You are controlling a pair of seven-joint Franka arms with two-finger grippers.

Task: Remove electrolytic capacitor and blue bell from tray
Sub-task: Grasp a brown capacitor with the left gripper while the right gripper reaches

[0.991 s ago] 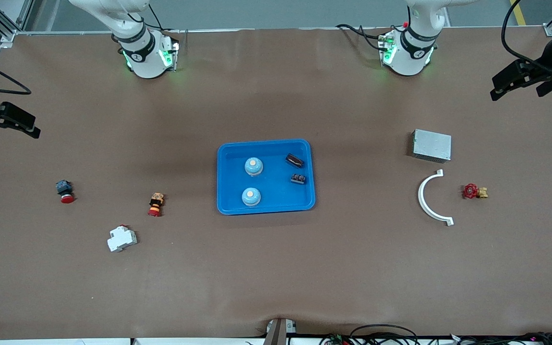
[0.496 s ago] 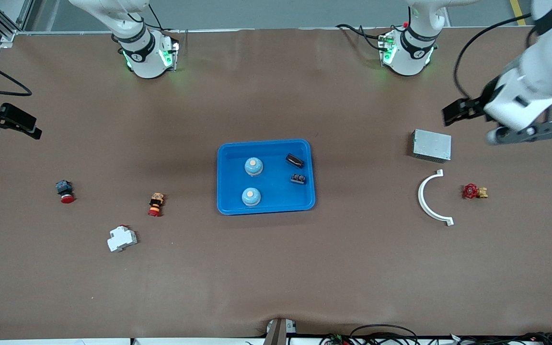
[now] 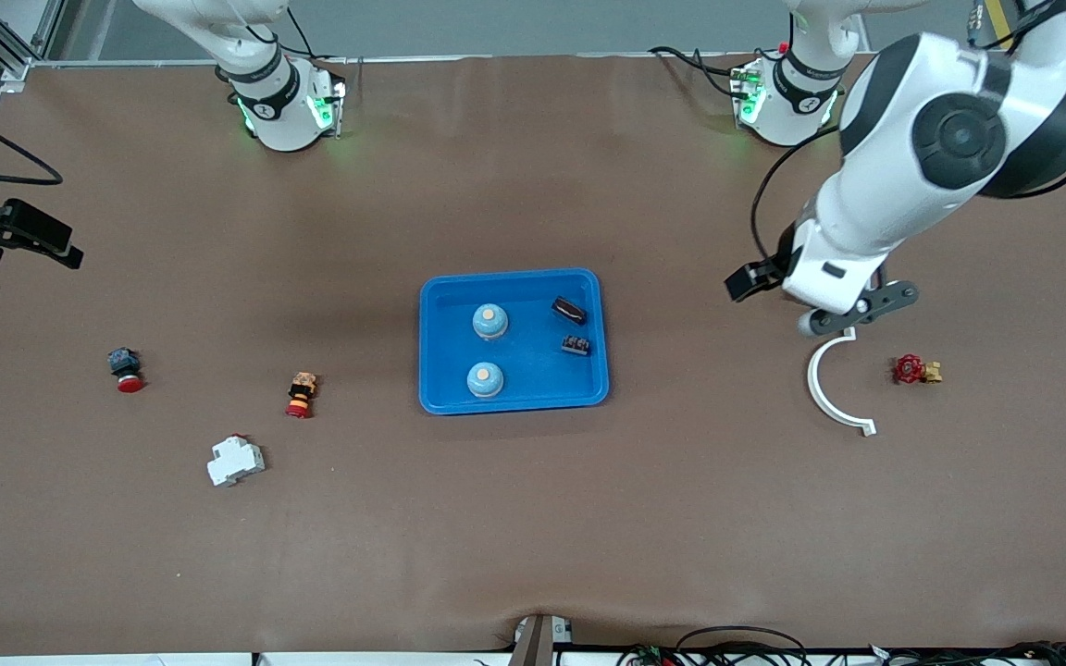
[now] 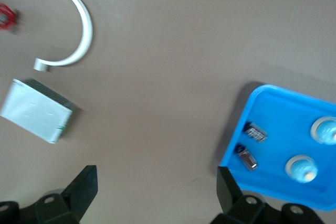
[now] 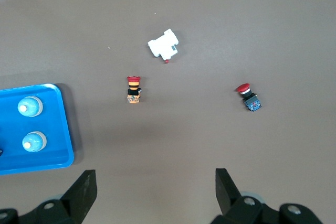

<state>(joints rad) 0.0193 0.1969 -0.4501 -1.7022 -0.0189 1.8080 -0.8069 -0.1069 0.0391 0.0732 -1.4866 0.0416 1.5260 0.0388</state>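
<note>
Both tools (image 4: 155, 190) (image 5: 155, 192) wide open, empty

Blue tray (image 3: 431, 400) is sitting mid-desk (image 3: 533, 518), holding two bells (image 3: 489, 322) (image 3: 485, 380) toward the right arm's end and two capacitors (image 3: 569, 310) (image 3: 576, 346) toward the left arm's end. Left claw (image 3: 755, 277) is hanging over the desk between the tray and the white curved bracket (image 3: 827, 393); red valve (image 3: 914, 370) is lying beside the bracket. Right claw (image 3: 33, 242) is hanging over the desk edge. Two red push-buttons (image 3: 125, 369) (image 3: 301, 395) and a white breaker (image 3: 235, 461) are lying at the right arm's end.
</note>
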